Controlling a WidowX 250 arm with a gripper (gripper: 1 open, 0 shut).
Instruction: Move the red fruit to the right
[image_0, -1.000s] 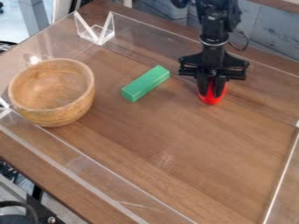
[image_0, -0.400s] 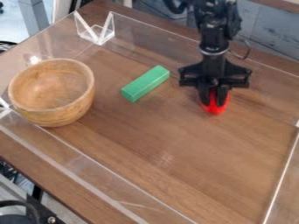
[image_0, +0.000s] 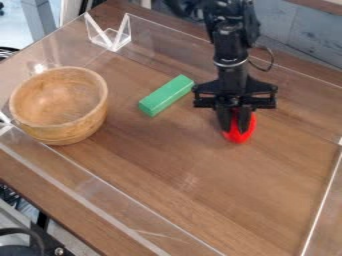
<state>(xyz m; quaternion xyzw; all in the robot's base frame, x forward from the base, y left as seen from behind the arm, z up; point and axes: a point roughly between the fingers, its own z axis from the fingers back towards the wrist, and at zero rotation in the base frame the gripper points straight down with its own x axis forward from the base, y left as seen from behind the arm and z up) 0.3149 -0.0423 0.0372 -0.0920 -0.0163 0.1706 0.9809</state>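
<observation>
- Toward six o'clock, our hand (image_0: 237, 116) has carried the red fruit (image_0: 238, 129), fingers clamped shut on it.
- Green block (image_0: 166, 95) sits at nine o'clock; we judge placing remains.

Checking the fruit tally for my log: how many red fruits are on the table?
1. The red fruit sits between the closed fingers of the gripper, right of the green block. Nothing appears hidden in the wooden bowl.
</observation>
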